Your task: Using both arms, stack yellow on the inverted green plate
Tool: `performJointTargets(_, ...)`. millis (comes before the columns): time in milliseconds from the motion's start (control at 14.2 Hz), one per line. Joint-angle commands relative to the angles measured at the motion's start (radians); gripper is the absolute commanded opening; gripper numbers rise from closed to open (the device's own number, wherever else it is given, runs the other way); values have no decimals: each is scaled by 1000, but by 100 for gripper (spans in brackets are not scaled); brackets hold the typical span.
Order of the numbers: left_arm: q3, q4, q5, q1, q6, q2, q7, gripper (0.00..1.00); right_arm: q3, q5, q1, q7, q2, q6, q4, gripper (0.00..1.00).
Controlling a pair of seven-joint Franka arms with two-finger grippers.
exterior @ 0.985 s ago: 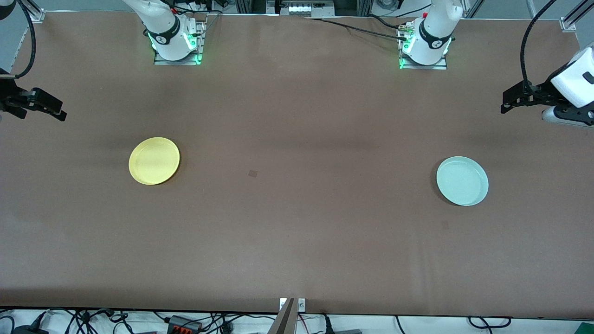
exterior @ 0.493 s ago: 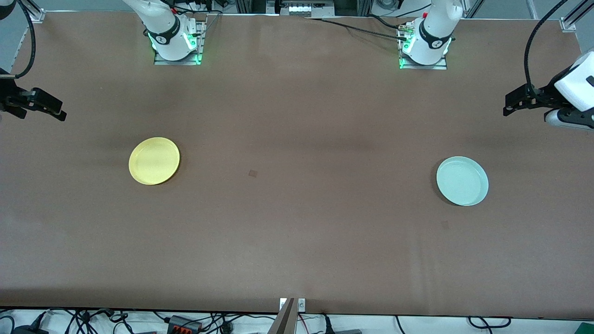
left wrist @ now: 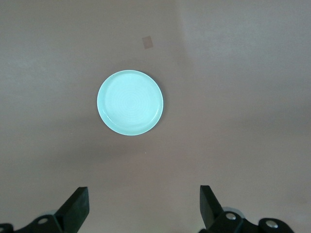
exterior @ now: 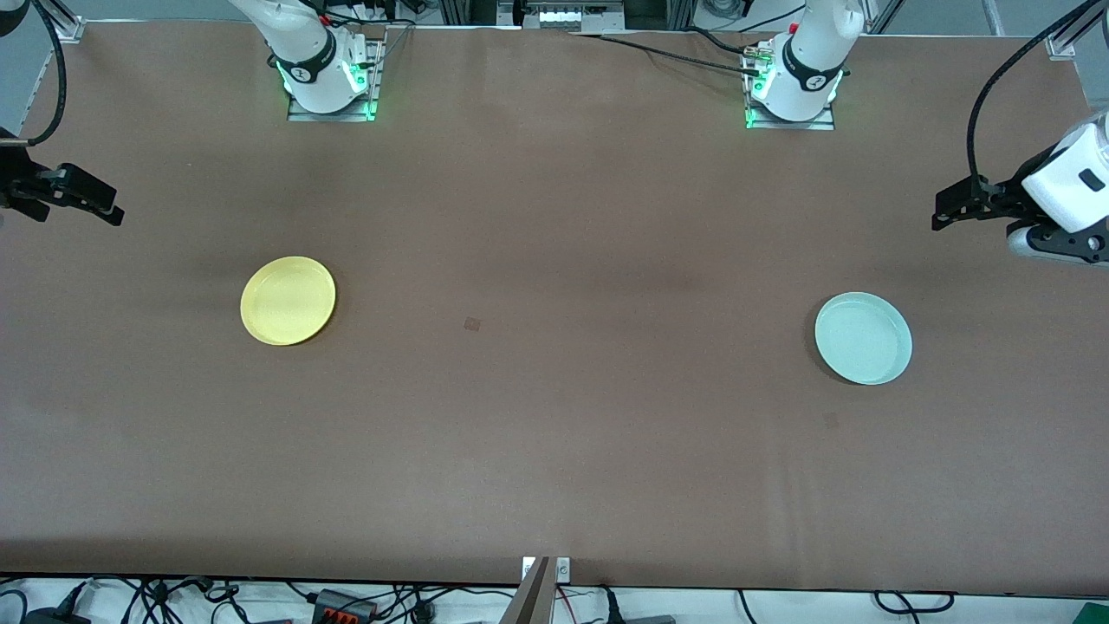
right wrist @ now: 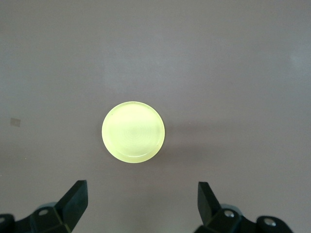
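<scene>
The yellow plate (exterior: 288, 301) lies rim up on the brown table toward the right arm's end; it also shows in the right wrist view (right wrist: 133, 131). The pale green plate (exterior: 863, 338) lies rim up toward the left arm's end; it also shows in the left wrist view (left wrist: 130, 102). My left gripper (exterior: 939, 217) hangs open and empty high over the table's end, apart from the green plate. My right gripper (exterior: 114, 214) hangs open and empty high over the other end, apart from the yellow plate. Both gripper mouths show in their wrist views, the left (left wrist: 144, 206) and the right (right wrist: 142, 201).
The brown table (exterior: 554, 451) bears a small dark mark (exterior: 471, 324) near its middle. The two arm bases (exterior: 329, 78) (exterior: 793, 87) stand along the edge farthest from the front camera. Cables lie off the table's near edge.
The left gripper has shifted a little, first outward then down and toward the table's middle. The right arm and both plates have not moved.
</scene>
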Motion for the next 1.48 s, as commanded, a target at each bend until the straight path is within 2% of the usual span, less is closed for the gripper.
performJointTargets(0,0,65,-13,14,0,82,1,100,-4,-10,0,-14,-25,-6,-16,100)
performJointTargets(422,-1,230,-16,141,9,338,12,100,-7,-5,-1,-13,-20,-18,-13,100)
performJointTargets(704,0,226,-22,227,165,434,176,100,1,-5,3,-13,-19,-17,-13,100)
performJointTargets(844,-6,220,-24,270,173,489,231,100,2,-5,3,-13,-16,-17,-14,100)
performJointTargets(985,-7,159,-30,287,210,529,245,100,2,-5,5,-13,-11,-17,-16,100)
performJointTargets(1196,-9,10,-38,296,372,518,233,100,2,-5,6,-13,9,-18,-17,100)
performJointTargets(1407,-10,-104,-146,321,513,521,249,100,2,-5,15,-13,26,-11,-20,100)
